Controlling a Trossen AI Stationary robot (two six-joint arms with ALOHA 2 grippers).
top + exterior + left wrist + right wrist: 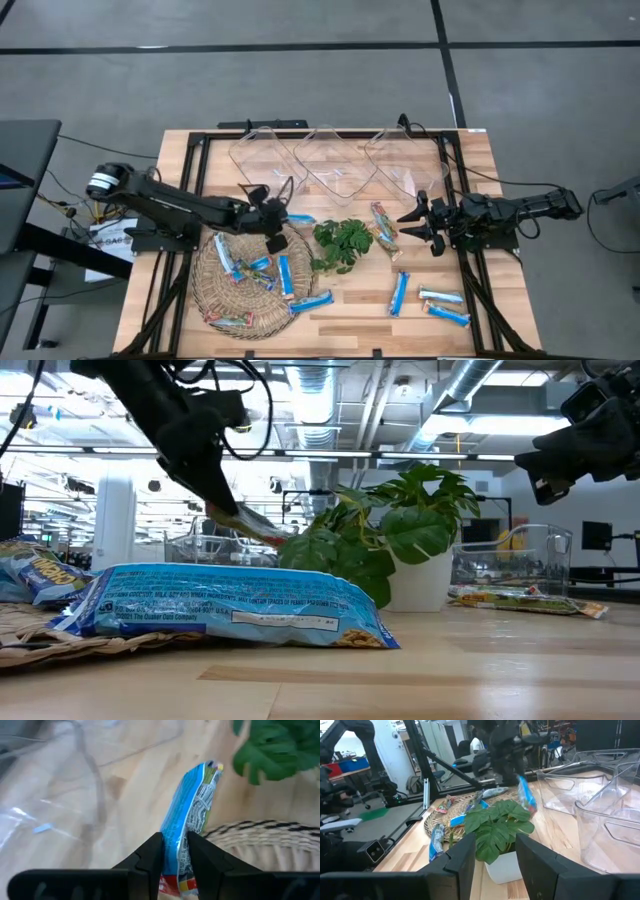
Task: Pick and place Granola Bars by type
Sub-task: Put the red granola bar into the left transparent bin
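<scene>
My left gripper (272, 222) hovers past the far right rim of a woven basket (208, 262) and is shut on a blue-and-white granola bar (300, 218). That bar also shows in the right wrist view (525, 795) and the low view (250, 522). Several more blue bars (287, 276) and a multicoloured one (231, 322) lie flat in the basket. Three blue bars (400, 293) lie flat on the table's near right part. A multicoloured bar (384, 225) lies beside the plant. My right gripper (418, 226) is open, raised right of the plant, and holds nothing. My left gripper pinches the blue-and-white bar between its two fingers (150, 852), across the wrapper near one end (176, 840). The fingers come from the table's left, slanting down. The bar is lifted clear and its free end (206, 770) sticks out past the fingertips.
A small potted leafy plant (340, 245) stands mid-table between the two grippers. Three clear plastic bins (335, 160) stand in a row along the far edge. Bare wood shows between the basket and the bins. Black frame rails run along both table sides.
</scene>
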